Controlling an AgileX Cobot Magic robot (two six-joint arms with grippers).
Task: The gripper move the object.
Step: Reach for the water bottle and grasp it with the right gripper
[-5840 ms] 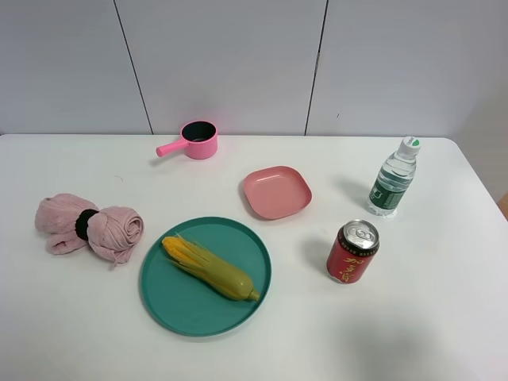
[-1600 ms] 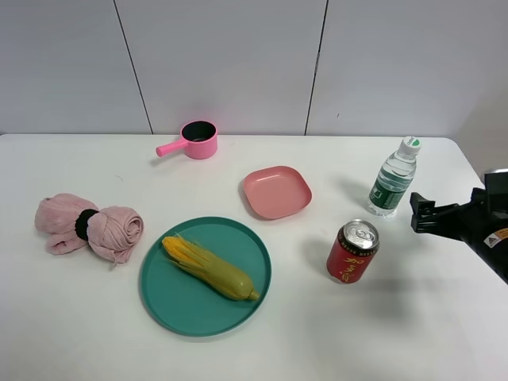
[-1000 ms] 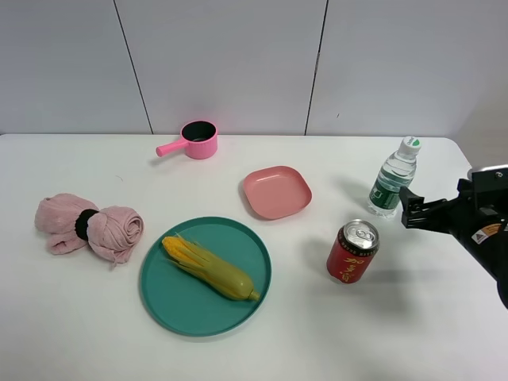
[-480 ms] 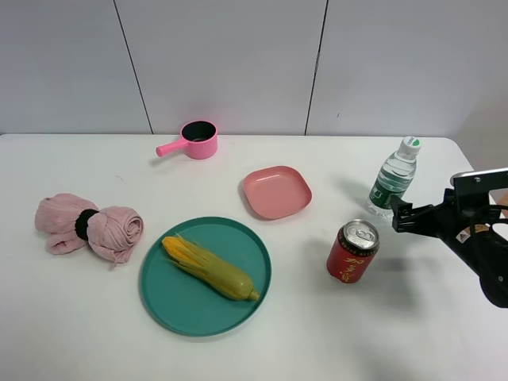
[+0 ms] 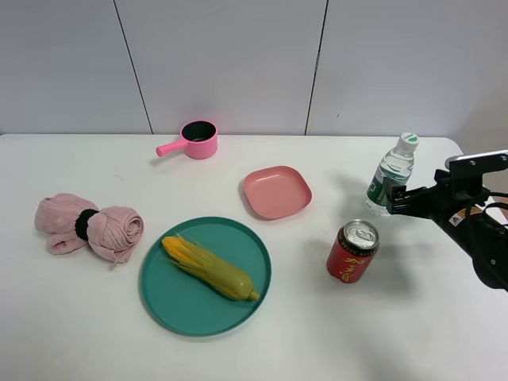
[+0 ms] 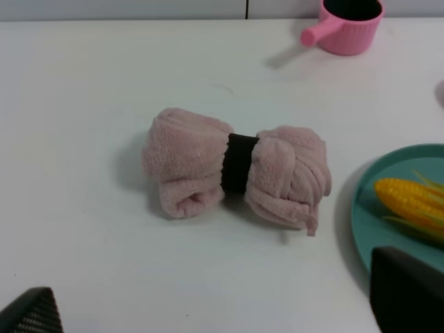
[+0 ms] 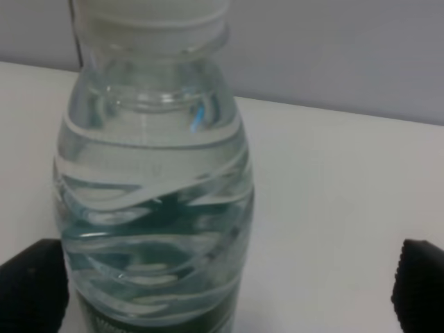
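Observation:
The clear water bottle (image 5: 394, 169) with a white cap and green label stands upright at the right of the table. My right gripper (image 5: 394, 198) is open, with its black fingers on either side of the bottle's lower body. In the right wrist view the bottle (image 7: 152, 208) fills only part of the space between the two fingertips (image 7: 31, 284), closer to one of them, and the right gripper (image 7: 225, 284) is not closed on it. My left gripper (image 6: 216, 305) is open and empty, above the table near a pink rolled towel (image 6: 236, 166). The left gripper does not show in the high view.
A red drink can (image 5: 352, 252) stands just in front and left of the bottle. A pink square plate (image 5: 275, 191), a green round plate (image 5: 167, 305) with a corn cob (image 5: 210, 268), a pink small pot (image 5: 197, 140) and the pink towel (image 5: 87, 226) lie further left.
My right arm has come in from the right edge and moved left and back. Its open fingers now stand around the bottle. The other things have not moved.

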